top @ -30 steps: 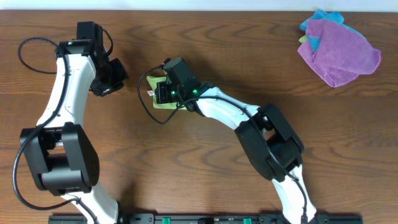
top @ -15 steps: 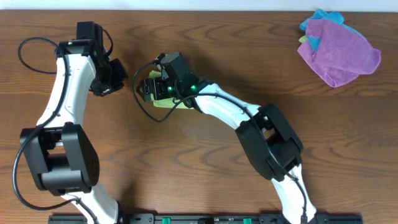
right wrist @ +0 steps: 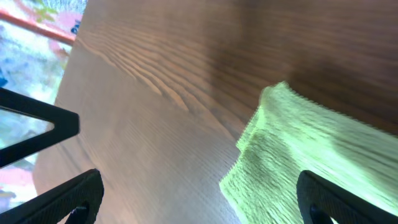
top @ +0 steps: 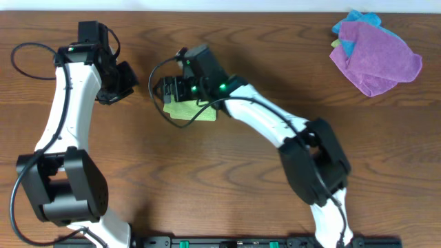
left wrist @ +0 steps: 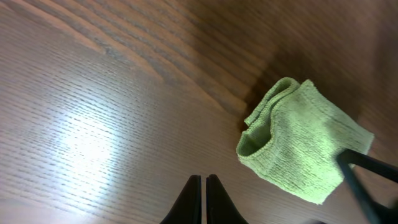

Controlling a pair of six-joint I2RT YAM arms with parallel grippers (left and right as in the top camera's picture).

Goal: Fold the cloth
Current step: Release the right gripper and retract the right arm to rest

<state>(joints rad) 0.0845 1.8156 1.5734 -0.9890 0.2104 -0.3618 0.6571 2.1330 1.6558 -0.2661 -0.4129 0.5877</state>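
Observation:
The green cloth (top: 191,111) lies folded into a small thick rectangle on the wooden table; in the left wrist view the cloth (left wrist: 298,149) shows doubled layers at its left edge. My right gripper (top: 167,91) hovers open just above its left end. In the right wrist view the cloth (right wrist: 311,149) spreads under the right finger (right wrist: 348,199), and the gripper (right wrist: 199,202) holds nothing. My left gripper (top: 122,79) stays shut and empty to the left of the cloth; its own view shows the gripper (left wrist: 203,185) over bare wood.
A heap of other cloths, purple (top: 377,58) over blue, sits at the far right corner of the table. Black cables trail from both arms near the cloth. The arm bases stand along the front edge.
My right gripper has opened and let go of the green cloth, which now lies folded below it. The left arm has risen slightly.

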